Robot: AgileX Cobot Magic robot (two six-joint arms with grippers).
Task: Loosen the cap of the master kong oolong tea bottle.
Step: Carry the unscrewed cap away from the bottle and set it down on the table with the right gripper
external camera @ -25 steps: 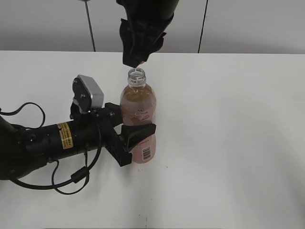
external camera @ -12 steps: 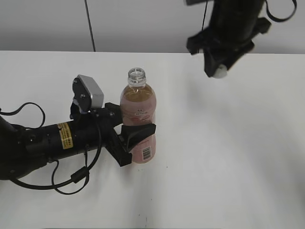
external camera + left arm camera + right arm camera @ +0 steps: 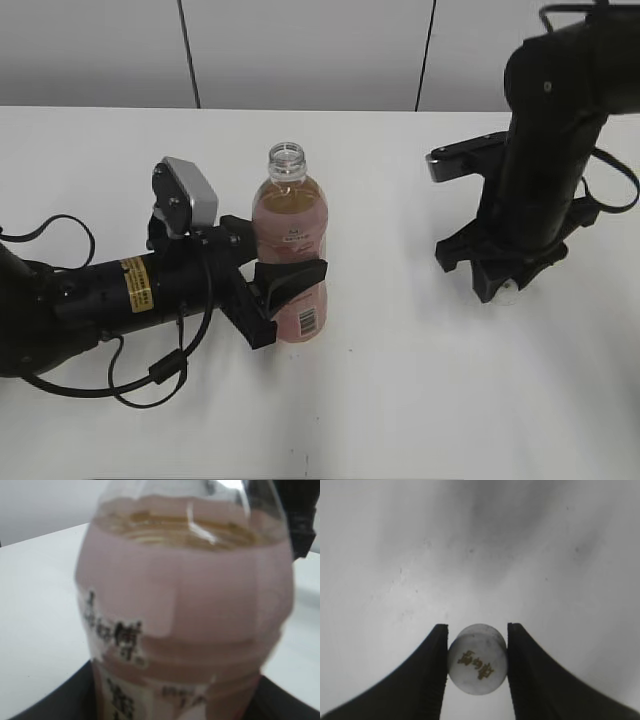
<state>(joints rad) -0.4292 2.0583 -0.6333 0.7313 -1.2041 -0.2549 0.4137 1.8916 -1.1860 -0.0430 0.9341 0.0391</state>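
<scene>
The oolong tea bottle (image 3: pixel 290 250) stands upright near the table's middle, its neck open with no cap on it. My left gripper (image 3: pixel 285 290) is shut on the bottle's lower body; the left wrist view shows the pink-labelled bottle (image 3: pixel 185 615) filling the frame. My right gripper (image 3: pixel 508 288) is low over the table at the right, shut on the small white cap (image 3: pixel 477 658), which shows a dark mark on top between the two black fingers. A bit of the white cap (image 3: pixel 512 290) shows at the gripper's tip in the exterior view.
The white table (image 3: pixel 400 400) spreads around both arms. A grey panelled wall (image 3: pixel 300 50) runs along its far edge. The left arm's black body and cables (image 3: pixel 100 300) lie along the table at the left.
My right gripper has carried the cap from above the bottle's neck to the right and down, close to the table. The left gripper and bottle have not moved.
</scene>
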